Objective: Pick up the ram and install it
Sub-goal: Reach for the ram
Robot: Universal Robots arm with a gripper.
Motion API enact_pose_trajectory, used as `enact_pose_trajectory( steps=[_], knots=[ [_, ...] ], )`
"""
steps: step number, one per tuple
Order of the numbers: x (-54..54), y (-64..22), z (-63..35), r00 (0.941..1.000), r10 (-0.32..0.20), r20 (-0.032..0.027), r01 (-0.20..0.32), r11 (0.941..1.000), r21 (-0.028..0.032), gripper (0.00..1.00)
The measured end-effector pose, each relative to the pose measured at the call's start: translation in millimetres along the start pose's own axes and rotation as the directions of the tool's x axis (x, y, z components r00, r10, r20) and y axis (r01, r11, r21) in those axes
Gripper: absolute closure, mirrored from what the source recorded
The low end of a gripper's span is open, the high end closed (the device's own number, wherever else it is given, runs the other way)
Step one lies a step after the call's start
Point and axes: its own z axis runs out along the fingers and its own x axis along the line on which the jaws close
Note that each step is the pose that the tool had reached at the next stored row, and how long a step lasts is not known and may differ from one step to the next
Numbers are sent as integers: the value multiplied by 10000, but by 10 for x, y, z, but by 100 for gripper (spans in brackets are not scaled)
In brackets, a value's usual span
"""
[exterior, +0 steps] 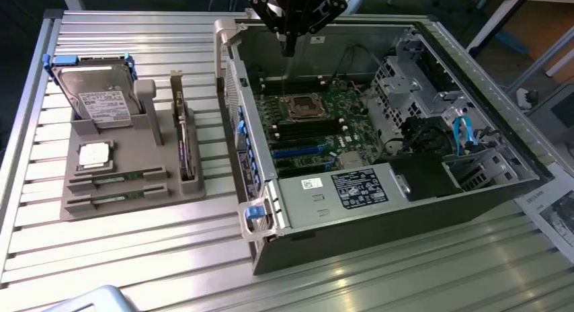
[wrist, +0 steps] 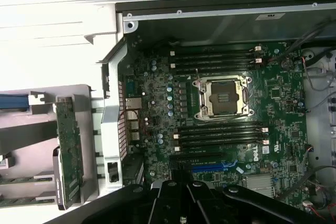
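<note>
- Closest to the lens in the exterior view, a pale blue-white object [exterior: 90,300] pokes in at the near edge of the slatted metal tabletop [exterior: 134,29]; what it is cannot be told.
- Behind it, toward the exterior view's left edge of the tabletop, sits a grey parts holder [exterior: 148,147].
- In the holder's two slots along its near edge stand the ram [exterior: 117,178] and a second ram stick [exterior: 115,200], both green, on their long edges and side by side.
- On the same holder, a silver CPU chip [exterior: 94,154] lies just beyond the sticks.
- At the holder's far corner a hard drive [exterior: 99,97] with blue rails leans up.
- Along the holder's edge nearest the computer, a dark expansion card [exterior: 184,147] stands upright.
- An open computer case [exterior: 359,231] lies on its side, filling the tabletop's other half, close beside the holder.
- Inside it the green motherboard [exterior: 345,134] shows an empty CPU socket [wrist: 223,98] with dark memory slots [wrist: 220,132] on either side of it.
- A labelled power supply [exterior: 359,187] sits at the case's near end.
- Over the case's far end hangs the gripper [exterior: 289,50], its jaws pressed together into one narrow dark prong with nothing between them.
- The gripper is well apart from both sticks in the holder.
- A printed sheet [exterior: 552,214] lies by the tabletop's edge at the exterior view's right.
</note>
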Motion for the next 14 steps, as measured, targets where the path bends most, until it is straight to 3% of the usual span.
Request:
enact_pose_trajectory(
  steps=[6, 14],
  knots=[
    [48, -4, -2, 10000, -2, 0, 2, 10000, 1, 90],
    [216, -17, -6, 10000, -2, 0, 2, 10000, 1, 90]
  ],
)
